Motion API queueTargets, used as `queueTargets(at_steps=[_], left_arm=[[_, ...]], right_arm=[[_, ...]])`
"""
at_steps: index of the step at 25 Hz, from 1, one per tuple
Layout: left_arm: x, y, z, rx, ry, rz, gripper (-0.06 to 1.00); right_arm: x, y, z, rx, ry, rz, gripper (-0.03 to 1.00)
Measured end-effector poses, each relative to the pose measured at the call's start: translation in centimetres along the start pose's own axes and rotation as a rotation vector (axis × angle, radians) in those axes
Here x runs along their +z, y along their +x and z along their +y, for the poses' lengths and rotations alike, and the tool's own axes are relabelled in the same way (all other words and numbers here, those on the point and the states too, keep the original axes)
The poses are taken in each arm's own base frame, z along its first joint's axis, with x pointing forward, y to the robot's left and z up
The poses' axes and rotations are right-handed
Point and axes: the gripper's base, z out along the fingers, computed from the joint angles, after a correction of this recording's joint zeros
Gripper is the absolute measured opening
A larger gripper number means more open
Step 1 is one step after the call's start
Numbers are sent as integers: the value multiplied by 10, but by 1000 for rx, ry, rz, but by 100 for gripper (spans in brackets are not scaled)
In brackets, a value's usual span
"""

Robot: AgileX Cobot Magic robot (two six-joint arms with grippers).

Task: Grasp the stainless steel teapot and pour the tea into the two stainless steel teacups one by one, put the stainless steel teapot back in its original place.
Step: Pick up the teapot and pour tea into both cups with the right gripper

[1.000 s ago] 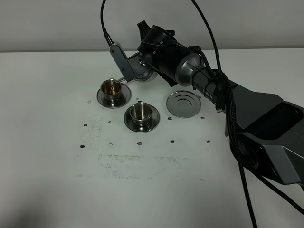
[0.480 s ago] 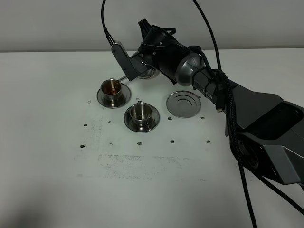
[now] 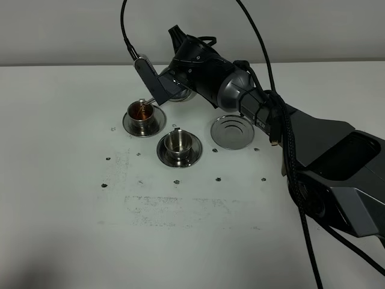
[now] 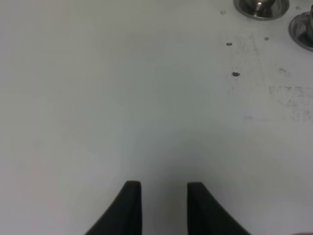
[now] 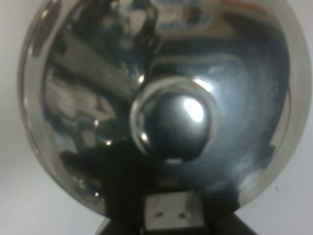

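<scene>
My right gripper (image 3: 163, 84) is shut on the stainless steel teapot (image 3: 180, 94) and holds it tilted in the air, just behind and right of the far teacup (image 3: 143, 114). That cup holds reddish-brown tea (image 3: 142, 109). The near teacup (image 3: 178, 143) stands on its saucer, and its inside looks plain metal. In the right wrist view the teapot's domed lid and knob (image 5: 171, 122) fill the frame. The ridged coaster (image 3: 233, 131) lies bare to the right of the cups. My left gripper (image 4: 164, 196) is open and empty above bare table.
The white table (image 3: 72, 180) has small dark marks and a faint printed patch in front of the cups. The two saucers' edges (image 4: 261, 7) show in a corner of the left wrist view. The right arm and its cables stretch across the table's right side.
My right gripper and the teapot have shifted a little left, toward the far cup's rim. Tea still shows in that cup.
</scene>
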Motion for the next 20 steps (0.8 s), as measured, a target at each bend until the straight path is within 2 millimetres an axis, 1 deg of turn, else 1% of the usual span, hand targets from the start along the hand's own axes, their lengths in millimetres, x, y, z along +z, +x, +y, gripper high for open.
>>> queueTargets(at_steps=[20], left_arm=[[0,0,0,0,0,0,28]], right_arm=[[0,2,-1,-26,13,25,18]])
